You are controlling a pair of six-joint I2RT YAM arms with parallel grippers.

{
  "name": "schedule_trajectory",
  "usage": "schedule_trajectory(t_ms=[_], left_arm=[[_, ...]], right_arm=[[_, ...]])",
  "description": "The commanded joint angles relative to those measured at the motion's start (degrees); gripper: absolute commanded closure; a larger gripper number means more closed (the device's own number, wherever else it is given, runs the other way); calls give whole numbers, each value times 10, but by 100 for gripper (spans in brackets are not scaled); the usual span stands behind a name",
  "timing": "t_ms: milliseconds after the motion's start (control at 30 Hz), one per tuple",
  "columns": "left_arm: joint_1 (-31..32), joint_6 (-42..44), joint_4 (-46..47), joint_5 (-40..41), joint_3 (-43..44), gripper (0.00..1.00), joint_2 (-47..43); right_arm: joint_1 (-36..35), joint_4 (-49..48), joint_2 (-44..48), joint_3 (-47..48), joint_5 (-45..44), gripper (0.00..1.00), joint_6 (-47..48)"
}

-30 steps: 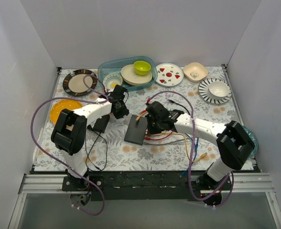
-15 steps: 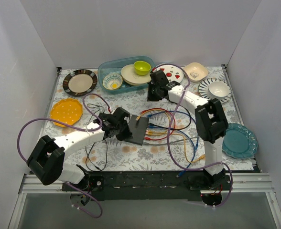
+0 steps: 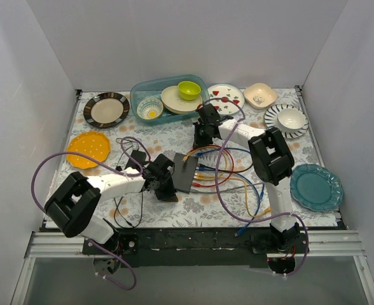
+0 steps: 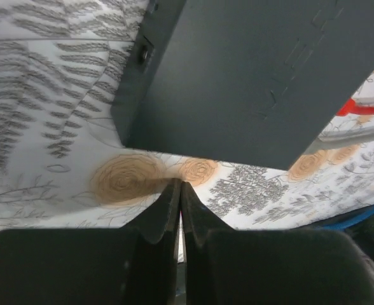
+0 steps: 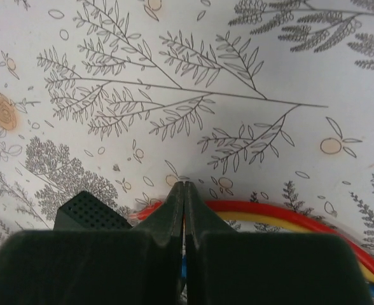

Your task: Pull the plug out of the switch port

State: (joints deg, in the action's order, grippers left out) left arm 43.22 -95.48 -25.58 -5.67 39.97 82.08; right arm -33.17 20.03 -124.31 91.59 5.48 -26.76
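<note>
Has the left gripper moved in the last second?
Yes. The left gripper has come down the view, away from the clear blue plastic tub, and now sits beside the flat black switch box.

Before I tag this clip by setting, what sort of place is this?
Probably a robot test cell, not a home: bare white walls enclose a floral tablecloth holding a switch and a staged-looking teal plate.

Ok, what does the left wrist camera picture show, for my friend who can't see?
The left gripper, black and pressed shut on nothing, points at a flat matte black rectangular box lying on a fern-and-flower patterned tablecloth. A thin red cable peeks out at the box's right.
</note>
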Motion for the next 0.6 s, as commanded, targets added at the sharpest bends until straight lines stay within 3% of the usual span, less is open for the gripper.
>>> schedule_trajectory(t_ms=[0, 333, 567], left_arm=[[-2, 7, 41, -32, 2, 100, 42], [-61, 28, 69, -72, 70, 92, 155], [-139, 51, 56, -71, 124, 88, 206]], right_arm=[[-2, -3, 36, -75, 18, 99, 1], [-15, -77, 135, -233, 44, 99, -57], [-44, -97, 153, -263, 50, 99, -89]])
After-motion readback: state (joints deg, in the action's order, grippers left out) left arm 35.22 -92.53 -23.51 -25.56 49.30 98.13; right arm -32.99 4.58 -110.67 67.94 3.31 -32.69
